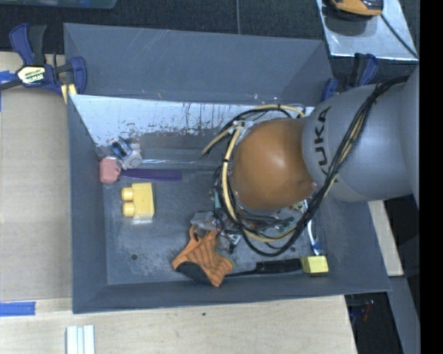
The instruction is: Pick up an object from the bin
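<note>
At lower centre lies a crumpled orange cloth [201,260], probably light and limp, best pinched at a raised fold. The gripper [215,231] hangs just above it; how wide it stands I cannot tell. Farther up-left sits a yellow block [138,200].

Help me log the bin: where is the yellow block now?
In the camera view, the yellow block lies on the left of the bin floor, just below the pink lump and purple stick.
</note>
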You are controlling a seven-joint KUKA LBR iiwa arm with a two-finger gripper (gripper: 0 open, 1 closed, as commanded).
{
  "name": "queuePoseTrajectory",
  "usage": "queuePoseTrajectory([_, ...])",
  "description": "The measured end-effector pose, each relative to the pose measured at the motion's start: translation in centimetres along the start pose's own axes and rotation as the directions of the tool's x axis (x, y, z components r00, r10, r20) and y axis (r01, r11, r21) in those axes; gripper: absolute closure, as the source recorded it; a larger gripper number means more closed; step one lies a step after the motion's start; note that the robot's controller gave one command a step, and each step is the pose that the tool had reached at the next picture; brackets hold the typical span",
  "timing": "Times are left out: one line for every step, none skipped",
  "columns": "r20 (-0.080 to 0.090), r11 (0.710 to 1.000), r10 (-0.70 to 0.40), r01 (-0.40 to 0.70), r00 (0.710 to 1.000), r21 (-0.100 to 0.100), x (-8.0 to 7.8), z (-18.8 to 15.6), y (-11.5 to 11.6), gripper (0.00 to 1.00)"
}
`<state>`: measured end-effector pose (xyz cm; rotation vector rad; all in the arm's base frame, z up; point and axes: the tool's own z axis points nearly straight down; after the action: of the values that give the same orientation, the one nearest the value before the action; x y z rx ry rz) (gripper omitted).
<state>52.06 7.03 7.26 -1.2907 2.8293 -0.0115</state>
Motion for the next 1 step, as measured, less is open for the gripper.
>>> queuePoseTrajectory([0.0, 1.0, 0.001, -0.001, 1.0, 0.0, 0.0, 0.0, 0.0, 1.0])
